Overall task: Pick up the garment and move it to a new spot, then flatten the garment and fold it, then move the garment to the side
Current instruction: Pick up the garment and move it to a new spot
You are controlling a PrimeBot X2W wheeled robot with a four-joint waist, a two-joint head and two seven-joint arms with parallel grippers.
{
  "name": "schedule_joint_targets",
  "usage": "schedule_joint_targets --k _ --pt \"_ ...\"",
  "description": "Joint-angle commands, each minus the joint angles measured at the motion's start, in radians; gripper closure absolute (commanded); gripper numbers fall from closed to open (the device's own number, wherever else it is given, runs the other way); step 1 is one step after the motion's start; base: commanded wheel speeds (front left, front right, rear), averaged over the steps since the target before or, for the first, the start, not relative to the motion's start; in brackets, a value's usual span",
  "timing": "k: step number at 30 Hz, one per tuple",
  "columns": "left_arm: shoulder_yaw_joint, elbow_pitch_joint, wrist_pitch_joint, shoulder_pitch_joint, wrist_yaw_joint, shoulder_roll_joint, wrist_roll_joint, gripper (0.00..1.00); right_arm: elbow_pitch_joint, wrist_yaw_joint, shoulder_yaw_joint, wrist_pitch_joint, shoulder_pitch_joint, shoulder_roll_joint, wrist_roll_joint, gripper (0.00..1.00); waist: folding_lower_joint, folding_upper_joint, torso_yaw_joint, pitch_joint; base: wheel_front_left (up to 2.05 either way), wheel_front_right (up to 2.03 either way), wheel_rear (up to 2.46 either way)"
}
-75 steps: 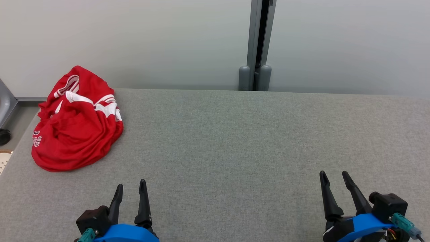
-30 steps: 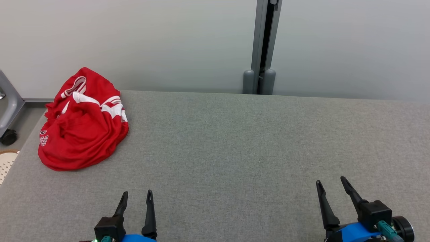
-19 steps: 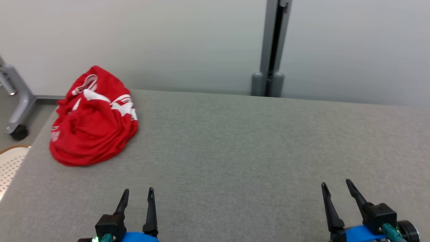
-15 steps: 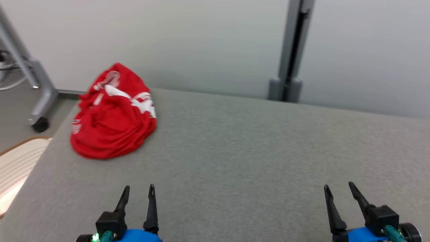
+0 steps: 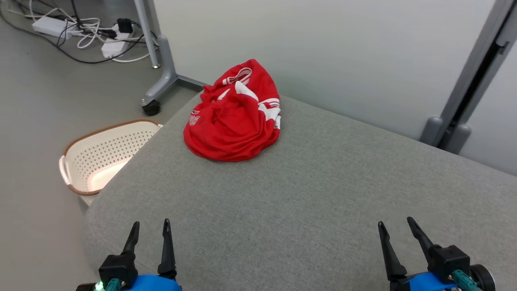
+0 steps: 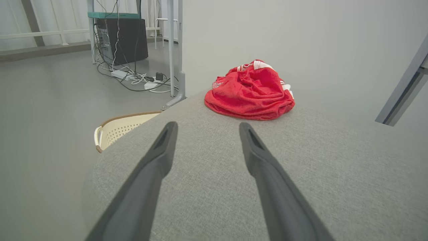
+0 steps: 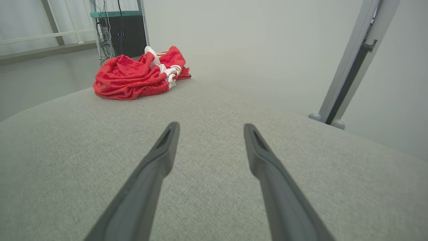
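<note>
- Hovering left gripper (image 5: pixel 150 222) and right gripper (image 5: pixel 394 221) near, spread, empty.
- Seeing garment (image 5: pixel 232 121) bunched far-left on table (image 5: pixel 303 194).
- Catching basket (image 5: pixel 109 127) in head view; picking up far cabinet (image 6: pixel 125 40) in wrist views.

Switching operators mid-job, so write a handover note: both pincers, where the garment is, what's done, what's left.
Left pincer: open, empty, low over the near table edge.
Right pincer: open, empty, likewise.
Red garment: crumpled heap at the table's far left corner, untouched; a basket stands on the floor beside that end.
Done: nothing.
Left: pick up, relocate, flatten, fold, move aside.
</note>
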Motion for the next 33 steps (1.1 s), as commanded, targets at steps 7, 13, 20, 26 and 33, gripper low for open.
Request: schedule_joint_targets --k 7,13,20,26,33 --pt "0.016 -0.023 -0.003 0.013 0.013 0.009 -0.018 0.00 0.010 0.000 0.039 -0.004 -0.030 -0.005 -0.002 0.00 -0.0001 0.0000 0.055 0.039 0.00 0.00 0.00" --pt "0.060 -0.063 0.003 -0.037 0.022 0.028 -0.054 0.00 0.011 0.000 0.034 -0.004 -0.060 -0.006 -0.025 0.00 -0.0001 0.0000 0.036 0.069 0.00 0.00 0.00" --pt "0.168 -0.172 0.027 -0.224 0.035 0.121 -0.099 0.00 -0.009 0.000 0.015 -0.004 -0.122 -0.005 -0.093 0.00 -0.0001 0.0000 -0.028 0.164 0.00 0.00 0.00" --pt "0.175 -0.192 0.120 -0.485 0.014 0.237 -0.070 0.00 -0.031 0.000 0.014 -0.004 -0.164 -0.005 -0.132 0.00 -0.0001 0.0000 -0.102 0.255 0.00 0.00 0.00" --pt "0.148 -0.033 0.287 -0.741 -0.067 0.274 -0.138 0.00 -0.118 0.000 0.041 0.025 -0.223 -0.005 -0.168 0.00 -0.0001 0.0000 -0.207 0.392 0.00 0.00 0.00"
